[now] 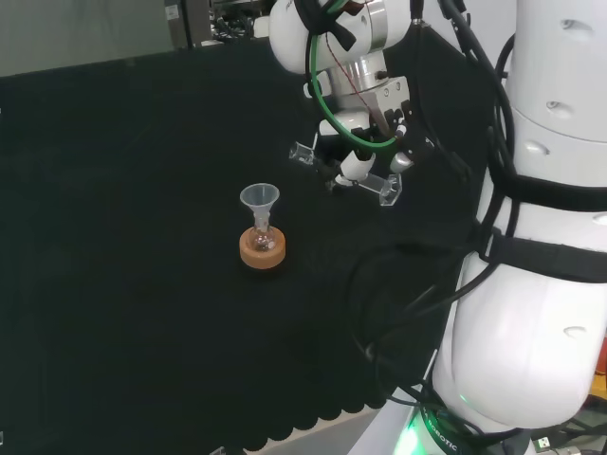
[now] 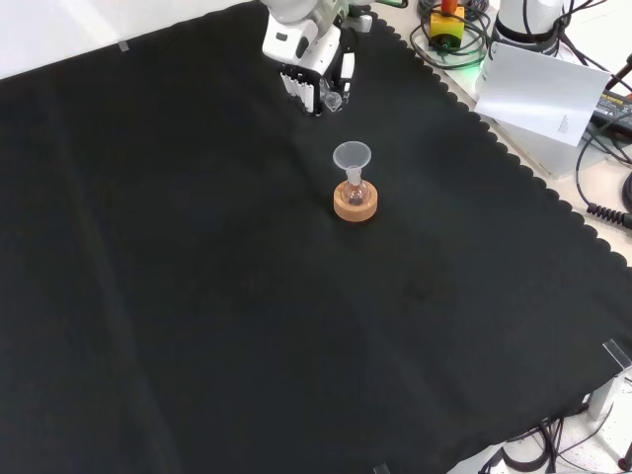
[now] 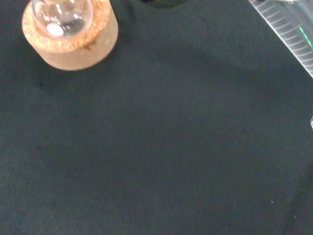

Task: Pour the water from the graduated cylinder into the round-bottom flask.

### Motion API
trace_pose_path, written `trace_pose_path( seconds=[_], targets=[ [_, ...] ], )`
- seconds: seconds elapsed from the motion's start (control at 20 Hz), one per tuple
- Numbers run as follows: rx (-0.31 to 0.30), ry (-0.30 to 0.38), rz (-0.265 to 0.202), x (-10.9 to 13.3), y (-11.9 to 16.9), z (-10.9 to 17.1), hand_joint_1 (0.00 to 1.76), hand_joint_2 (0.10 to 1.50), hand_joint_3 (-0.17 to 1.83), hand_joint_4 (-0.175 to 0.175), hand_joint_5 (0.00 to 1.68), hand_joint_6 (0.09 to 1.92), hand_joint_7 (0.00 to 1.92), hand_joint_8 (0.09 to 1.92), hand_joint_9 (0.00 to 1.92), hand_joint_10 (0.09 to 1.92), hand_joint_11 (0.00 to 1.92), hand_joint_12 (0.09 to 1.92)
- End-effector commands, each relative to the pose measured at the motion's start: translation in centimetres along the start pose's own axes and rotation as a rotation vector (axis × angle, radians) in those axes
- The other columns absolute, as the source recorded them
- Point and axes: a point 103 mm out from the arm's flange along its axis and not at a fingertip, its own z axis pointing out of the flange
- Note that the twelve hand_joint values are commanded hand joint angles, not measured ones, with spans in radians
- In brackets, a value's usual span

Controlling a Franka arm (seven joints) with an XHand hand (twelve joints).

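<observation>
I am grasping the graduated cylinder (image 1: pixel 346 171) in my hand (image 2: pixel 314 74), tilted, just beside the funnel (image 1: pixel 259 199) topping the round-bottom flask (image 1: pixel 262 237); pouring is seemingly not yet done.

Small clear round-bottom flask (image 1: pixel 263 236) upright in a cork ring stand (image 1: pixel 262 251) mid-cloth, a clear funnel (image 1: pixel 259 199) seated in its neck. Clear graduated cylinder (image 1: pixel 346 169) lifted off the cloth, tipped near horizontal, up and to the right of the flask in head view.
</observation>
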Motion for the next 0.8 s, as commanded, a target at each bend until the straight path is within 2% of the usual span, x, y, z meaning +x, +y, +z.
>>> trace_pose_path(
  seconds=[0.05, 0.35, 0.8],
  targets=[
    [0.071, -0.043, 0.012, 0.1, -0.4, 0.4, 1.15, 1.10, 0.00, -0.144, 1.02, 0.96, 1.30, 0.26, 1.43, 0.09, 1.26, 0.75],
    [0.085, -0.064, 0.015, 0.3, -0.4, 0.3, 1.15, 1.10, 0.00, -0.144, 1.02, 0.96, 1.30, 0.25, 1.43, 0.09, 1.26, 0.75],
    [0.165, -0.136, 0.014, 2.1, 0.5, -0.1, 1.15, 1.10, 0.00, -0.144, 1.02, 0.96, 1.30, 0.25, 1.43, 0.09, 1.27, 0.75]
  ],
)
